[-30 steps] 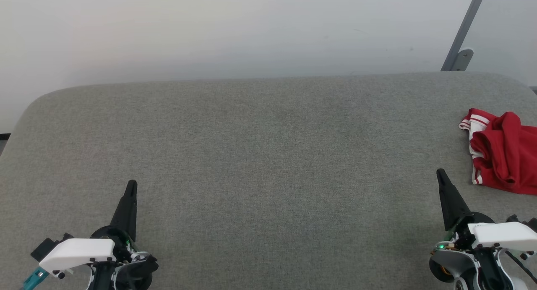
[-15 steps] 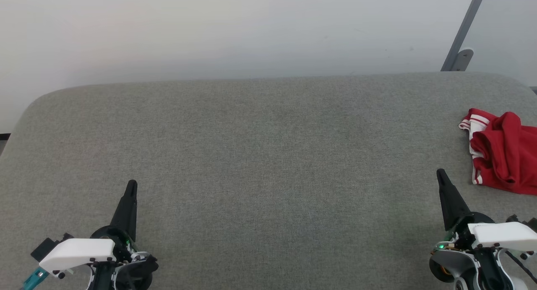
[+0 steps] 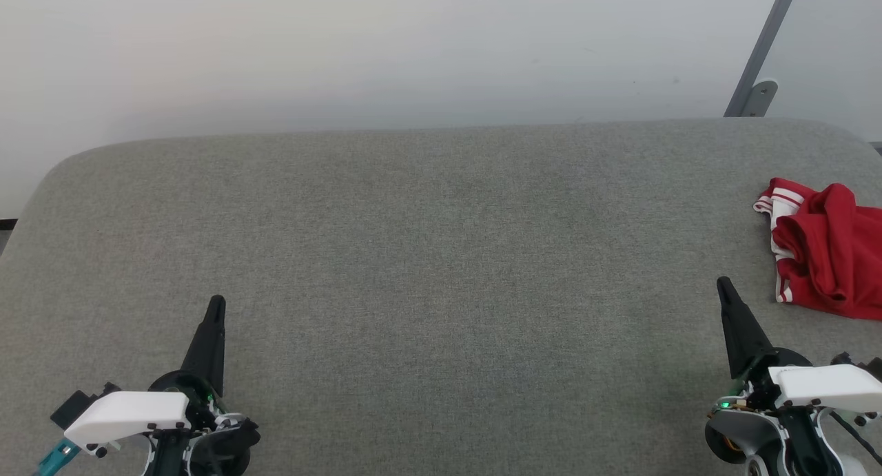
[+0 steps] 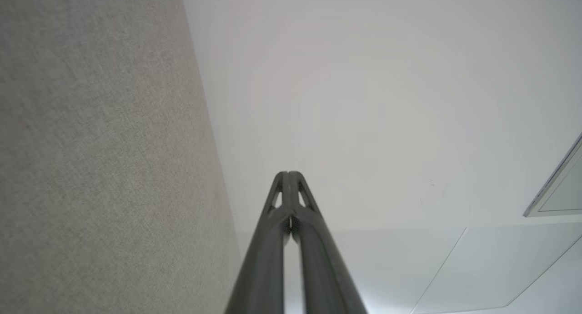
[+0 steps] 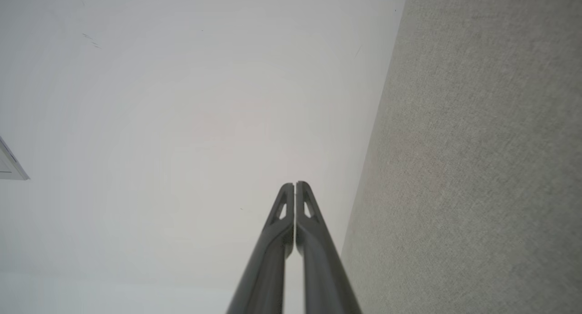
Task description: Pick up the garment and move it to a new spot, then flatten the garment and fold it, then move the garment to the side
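Note:
The garment [image 3: 827, 252] lies crumpled at the right edge of the head view on the grey fabric table [image 3: 441, 269]; it is red with a white, red-striped sleeve end showing at its left, and part of it is cut off by the frame. My right gripper [image 3: 723, 284] hovers at the lower right, shut and empty, its tip a short way left of and below the garment. At the lower left my left gripper [image 3: 216, 302] is shut and empty, far from the garment. Both wrist views show fingers pressed together: left gripper [image 4: 288, 174], right gripper [image 5: 294, 185].
A pale wall [image 3: 413, 49] rises behind the table's far edge. A grey metal strut with a bracket [image 3: 756, 83] stands at the back right. The table's rounded corners show at far left and far right.

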You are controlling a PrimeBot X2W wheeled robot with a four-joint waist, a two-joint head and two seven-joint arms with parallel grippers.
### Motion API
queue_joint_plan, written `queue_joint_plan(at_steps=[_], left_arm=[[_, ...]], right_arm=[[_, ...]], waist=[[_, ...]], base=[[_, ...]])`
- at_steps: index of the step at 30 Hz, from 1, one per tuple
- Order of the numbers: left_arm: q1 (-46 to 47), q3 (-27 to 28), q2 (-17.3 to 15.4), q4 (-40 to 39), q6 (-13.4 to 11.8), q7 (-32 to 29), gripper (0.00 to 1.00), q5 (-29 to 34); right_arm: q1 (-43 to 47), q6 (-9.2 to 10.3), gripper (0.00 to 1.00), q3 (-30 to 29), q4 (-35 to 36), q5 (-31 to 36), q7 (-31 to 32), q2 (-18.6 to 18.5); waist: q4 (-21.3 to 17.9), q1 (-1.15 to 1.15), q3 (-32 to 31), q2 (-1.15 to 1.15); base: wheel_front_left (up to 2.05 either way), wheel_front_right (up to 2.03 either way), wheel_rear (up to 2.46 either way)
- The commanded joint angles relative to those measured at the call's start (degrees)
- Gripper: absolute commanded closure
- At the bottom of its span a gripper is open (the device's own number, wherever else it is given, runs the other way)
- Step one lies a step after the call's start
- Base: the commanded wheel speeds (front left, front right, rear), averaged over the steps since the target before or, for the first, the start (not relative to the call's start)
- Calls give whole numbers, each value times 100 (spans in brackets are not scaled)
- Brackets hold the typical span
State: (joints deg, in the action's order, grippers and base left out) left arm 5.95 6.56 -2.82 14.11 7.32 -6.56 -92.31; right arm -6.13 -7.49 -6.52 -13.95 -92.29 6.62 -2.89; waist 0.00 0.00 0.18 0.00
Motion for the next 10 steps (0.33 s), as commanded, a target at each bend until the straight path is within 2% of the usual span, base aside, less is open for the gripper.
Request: queue_joint_plan(at_steps=[1, 10], left_arm=[[68, -9, -5, -1, 31, -15, 100, -18], [68, -8, -6, -1, 31, -15, 100, -18]], right_arm=[[-27, 0, 100, -2, -17, -23, 5, 9], [-27, 0, 100, -2, -17, -23, 4, 9]], waist=[[0, 0, 0, 0], [0, 0, 0, 0]], base=[[0, 0, 0], [0, 0, 0]])
